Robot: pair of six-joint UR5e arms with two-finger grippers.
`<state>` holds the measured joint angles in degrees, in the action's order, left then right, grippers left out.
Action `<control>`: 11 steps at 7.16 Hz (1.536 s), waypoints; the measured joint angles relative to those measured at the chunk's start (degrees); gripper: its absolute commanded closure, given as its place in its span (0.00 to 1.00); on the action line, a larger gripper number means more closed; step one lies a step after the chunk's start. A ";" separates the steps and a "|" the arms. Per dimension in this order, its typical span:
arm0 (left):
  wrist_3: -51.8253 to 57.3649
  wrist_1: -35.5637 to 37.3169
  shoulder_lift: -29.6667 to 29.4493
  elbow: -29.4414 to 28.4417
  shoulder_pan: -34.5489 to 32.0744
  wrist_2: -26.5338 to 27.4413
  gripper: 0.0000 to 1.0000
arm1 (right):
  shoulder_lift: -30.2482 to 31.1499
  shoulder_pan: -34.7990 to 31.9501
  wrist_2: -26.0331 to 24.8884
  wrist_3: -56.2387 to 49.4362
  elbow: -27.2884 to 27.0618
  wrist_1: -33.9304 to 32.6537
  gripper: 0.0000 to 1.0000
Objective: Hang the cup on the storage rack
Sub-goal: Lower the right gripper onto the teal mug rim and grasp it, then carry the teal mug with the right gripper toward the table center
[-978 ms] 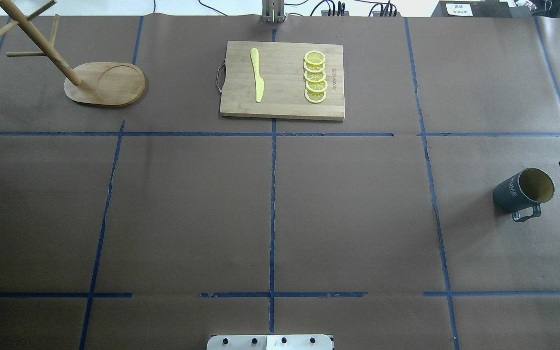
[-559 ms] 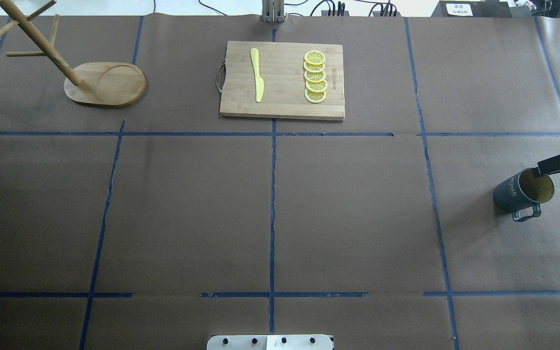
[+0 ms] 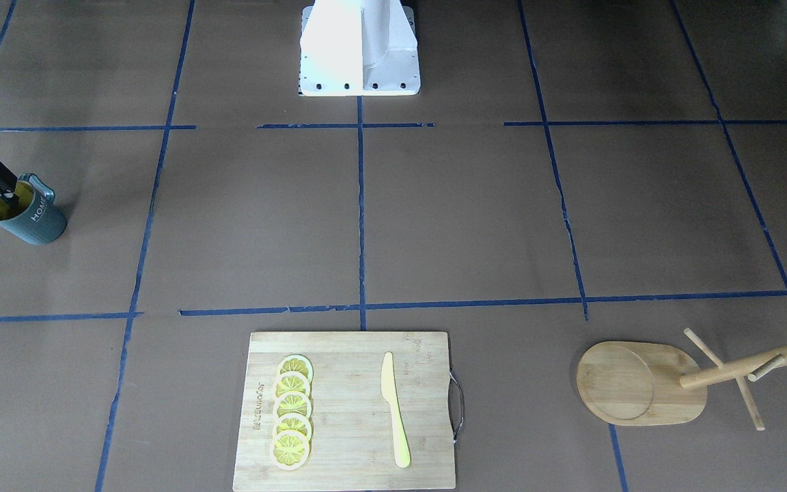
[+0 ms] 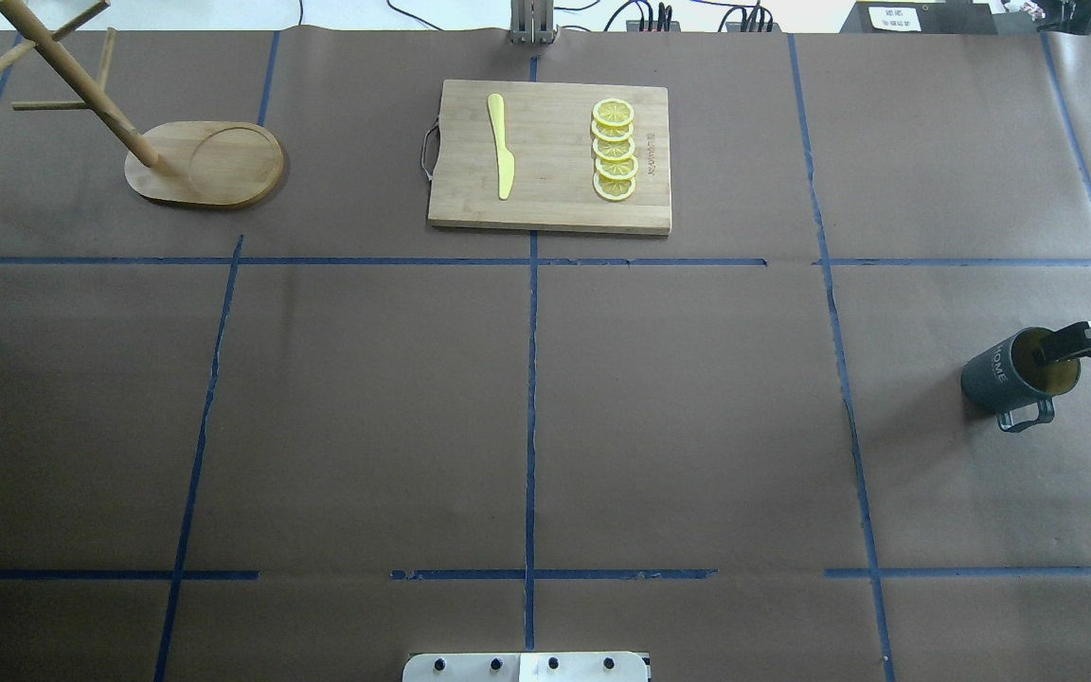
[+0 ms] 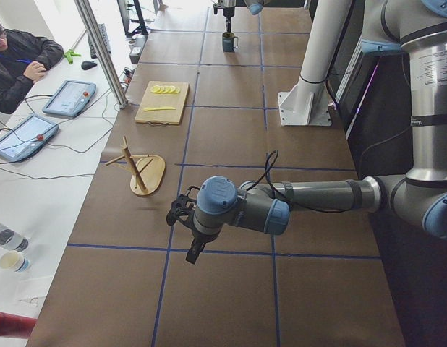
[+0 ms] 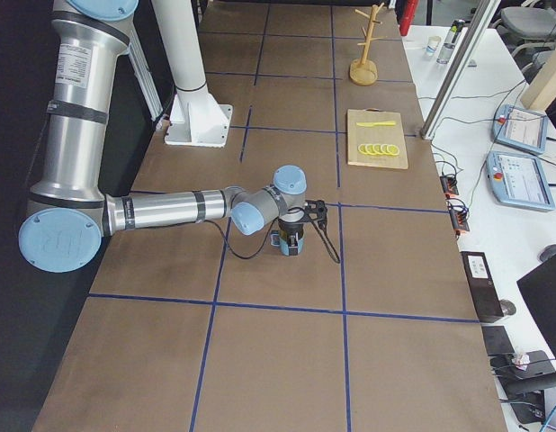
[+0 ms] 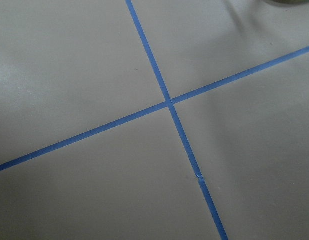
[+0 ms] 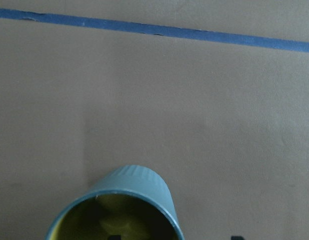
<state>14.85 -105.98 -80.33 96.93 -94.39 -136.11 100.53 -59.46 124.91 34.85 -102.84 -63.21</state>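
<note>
The dark teal cup (image 4: 1005, 377) with a yellow inside and "HOME" lettering stands upright at the table's right side, its handle toward the robot; it also shows in the front view (image 3: 33, 220) and the right wrist view (image 8: 125, 187). My right gripper (image 4: 1076, 347) is open over its rim. One finger reaches inside the cup and the other is outside the wall. The bamboo storage rack (image 4: 209, 163) stands at the far left, empty (image 3: 639, 383). My left gripper (image 5: 189, 249) hovers over bare table, seen only from the left side view; it is open.
A bamboo cutting board (image 4: 550, 156) sits at the far middle, with a yellow knife (image 4: 501, 147) and a row of lemon slices (image 4: 614, 150). The robot base (image 3: 359, 48) is at the near middle edge. A person (image 5: 14, 58) sits beside the table.
My right gripper has come in from the right edge and moved over the cup, with one finger now inside it. The cup and rack have not moved.
</note>
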 measured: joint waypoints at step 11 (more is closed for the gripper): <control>0.00 -0.19 0.35 0.17 0.00 -0.03 0.00 | -10.82 5.60 -0.90 33.13 -8.71 -5.75 1.00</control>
<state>14.85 -106.17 -79.98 97.11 -94.39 -136.14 89.71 -53.85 124.00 67.97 -111.55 -68.96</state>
